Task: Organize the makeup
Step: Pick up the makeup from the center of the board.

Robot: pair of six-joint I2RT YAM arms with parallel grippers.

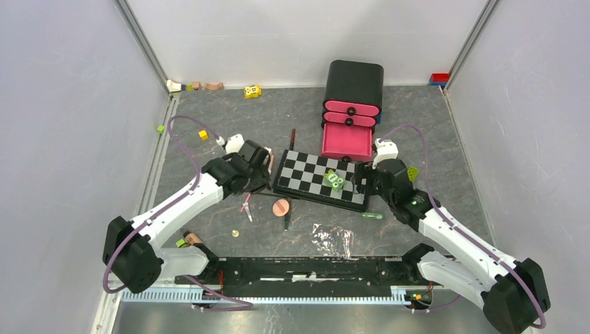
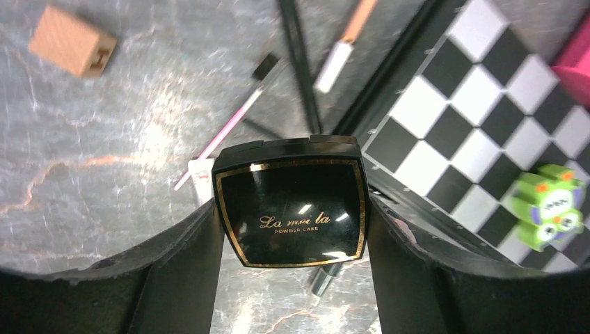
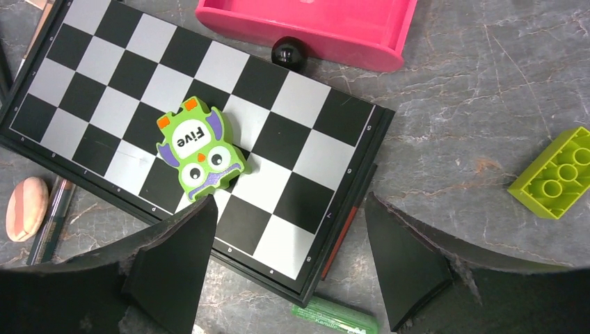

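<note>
**Left pincer [image 2: 295, 233] clamped on the compact [image 2: 291, 202]; right pincer [image 3: 291, 209] held apart over the board [image 3: 90, 76]**

The compact is seen squarely between the left fingers [image 2: 188, 257]. Both its sides are pressed by them, and its gold-lined lid is turned up to the wrist camera. Beyond it a pink pencil [image 2: 229, 125], a dark stick [image 2: 299, 69] and a peach-and-white pencil [image 2: 344, 45] are strewn on the table [image 1: 445, 139], just beside the board's left edge. The puff [image 3: 26, 207] is laid off the board's near left edge, well to the left of the right pincer. The green tube [image 3: 334, 319] is laid on the table just below that pincer, close to the board's near right corner.

The table is covered in a grey marbled sheet and is closed in by white walls. A black chest [image 1: 353, 87] is set at the back, and its lowest pink drawer [image 3: 306, 24] is pulled out almost to the board. An owl toy [image 3: 202, 149] is placed on the board, a lime brick [image 3: 553, 174] lies to its right, and a wooden block [image 2: 73, 40] lies off to the left.

The left jaws are closed onto the compact alone. The right jaws are spread wide, with nothing held between them, and are hung above the board's near right corner. The board is not touched.
</note>
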